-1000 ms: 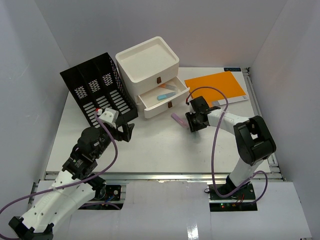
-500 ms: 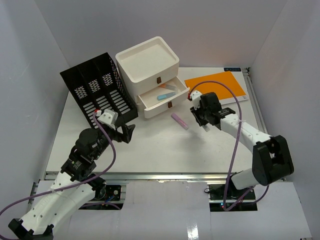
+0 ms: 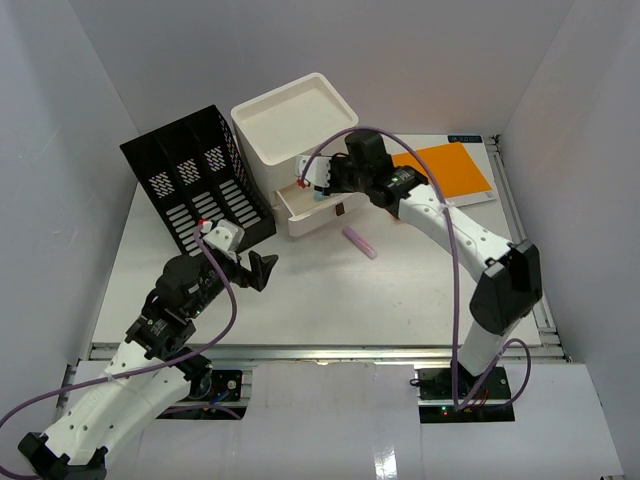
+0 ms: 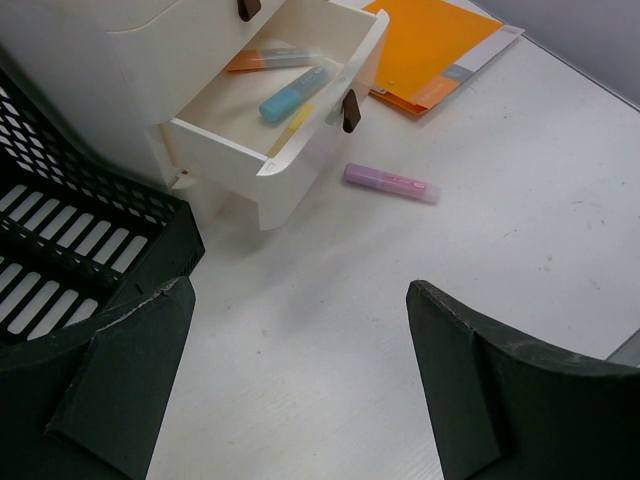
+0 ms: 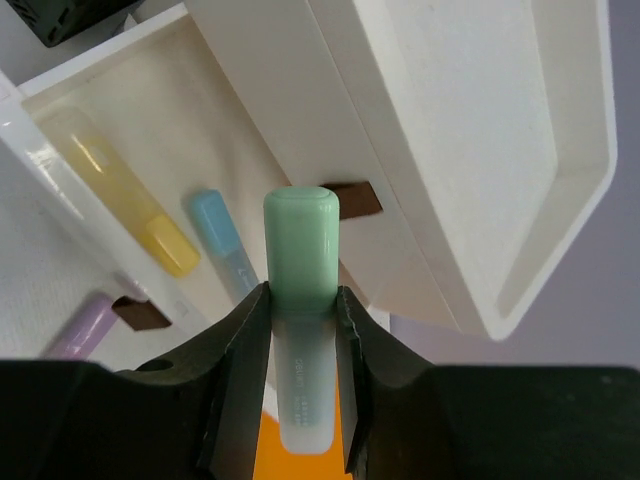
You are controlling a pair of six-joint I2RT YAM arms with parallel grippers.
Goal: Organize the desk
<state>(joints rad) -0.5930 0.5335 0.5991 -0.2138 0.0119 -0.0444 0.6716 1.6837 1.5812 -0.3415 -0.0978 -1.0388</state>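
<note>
White counter (image 3: 330,290), walled on three sides with a metal rail along its near edge, carries the drawer box (image 3: 295,115). Right fingers (image 5: 235,360), clamped on a green highlighter (image 5: 300,240), have swung from the counter to above the open drawer (image 5: 180,130); drop-off is probably next. Left fingers (image 4: 130,380) are spread apart, idle. Purple highlighter (image 3: 360,242) remains loose.

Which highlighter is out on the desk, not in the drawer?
The purple highlighter, on the desk before the open drawer. The blue one and yellow one lie inside it; the green one is in the right gripper.
</note>
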